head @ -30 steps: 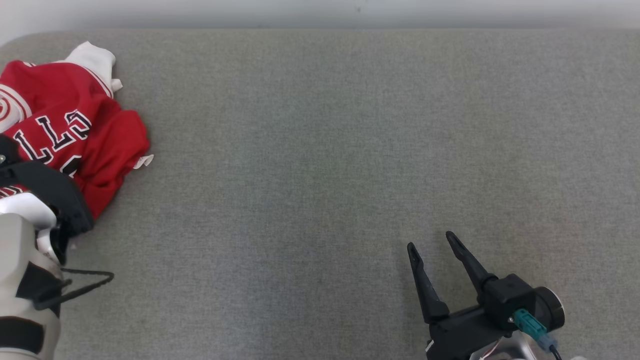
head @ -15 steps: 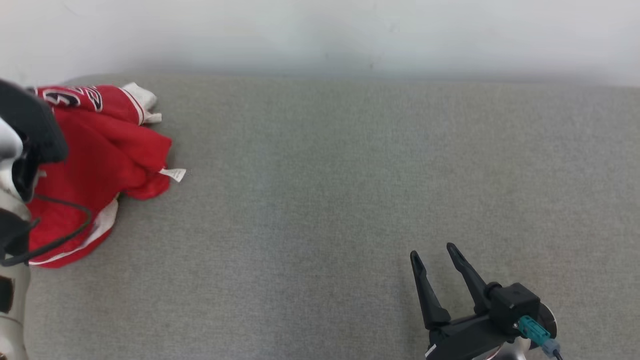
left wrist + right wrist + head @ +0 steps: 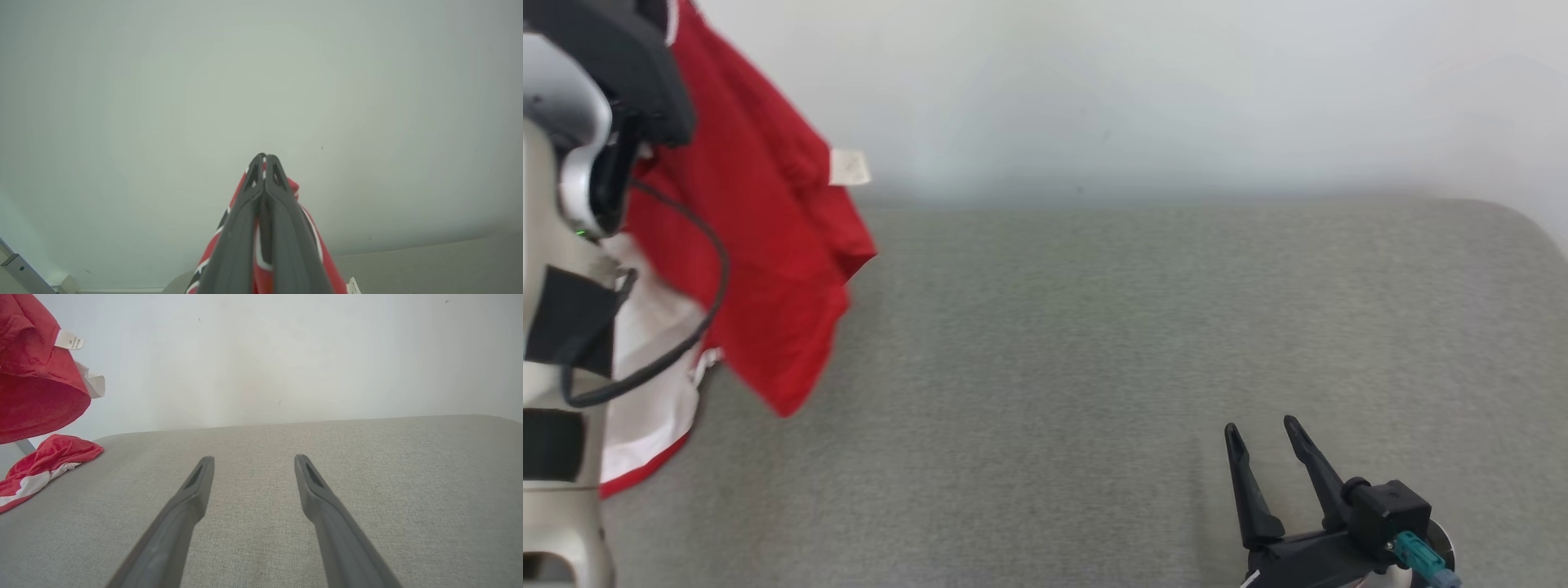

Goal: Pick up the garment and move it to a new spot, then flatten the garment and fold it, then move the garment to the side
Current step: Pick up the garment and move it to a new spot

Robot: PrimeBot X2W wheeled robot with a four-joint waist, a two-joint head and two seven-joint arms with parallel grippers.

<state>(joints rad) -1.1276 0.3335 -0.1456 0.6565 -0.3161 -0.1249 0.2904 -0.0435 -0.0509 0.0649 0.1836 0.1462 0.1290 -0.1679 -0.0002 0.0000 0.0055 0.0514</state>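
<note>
My left tool [image 3: 264,157] is clamped tight on the red garment [image 3: 768,245]. It hangs below the tool, lower end on the grey bench [image 3: 1094,367], raised so I can carry it. My right tool [image 3: 1260,425] stands wide, empty, well apart.

The garment [image 3: 768,245] is thin red cloth, matt and soft-hanging, with white cloth trim and a small white label [image 3: 849,167] that looks woven. The bench [image 3: 1094,327] is covered in grey woven cloth, matt and slightly rough in grain, out to its rounded far corners. The left hand [image 3: 264,157] and the right hand [image 3: 1260,423] have fingers of smooth, dark, matt plastic. The left forearm [image 3: 543,180] has a pale, faintly glossy plastic shell and a black rubbery cable [image 3: 724,269]. A teal plastic connector [image 3: 1417,553] sits at the right wrist. The wall [image 3: 1176,82] is smooth, matt and pale.
</note>
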